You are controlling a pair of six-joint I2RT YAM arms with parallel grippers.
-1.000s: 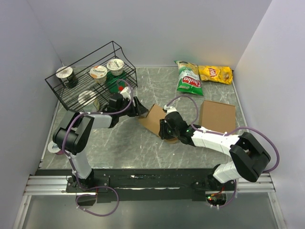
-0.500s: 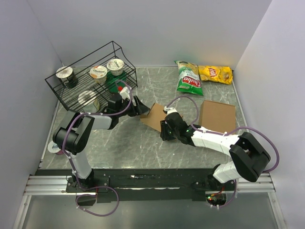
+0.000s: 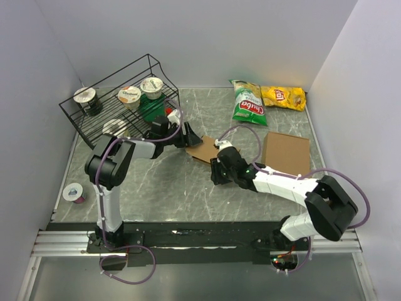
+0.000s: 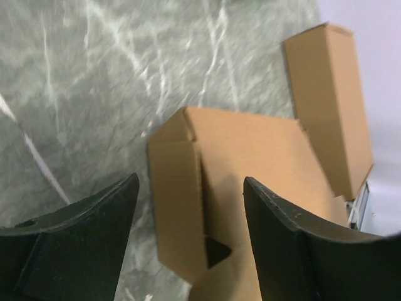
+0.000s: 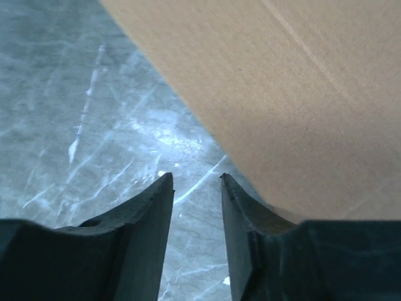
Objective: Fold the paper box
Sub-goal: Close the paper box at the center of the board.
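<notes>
Top external: cups in wire basket

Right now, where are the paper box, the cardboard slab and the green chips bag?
paper box (image 3: pixel 203 150): top view, middle of its brown panel.
cardboard slab (image 3: pixel 286 153): top view, centre of its face.
green chips bag (image 3: pixel 249 103): top view, middle of its front.

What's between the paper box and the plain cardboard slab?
Top view: the right arm's wrist next to the paper box, then its purple cable; otherwise bare table.
</notes>
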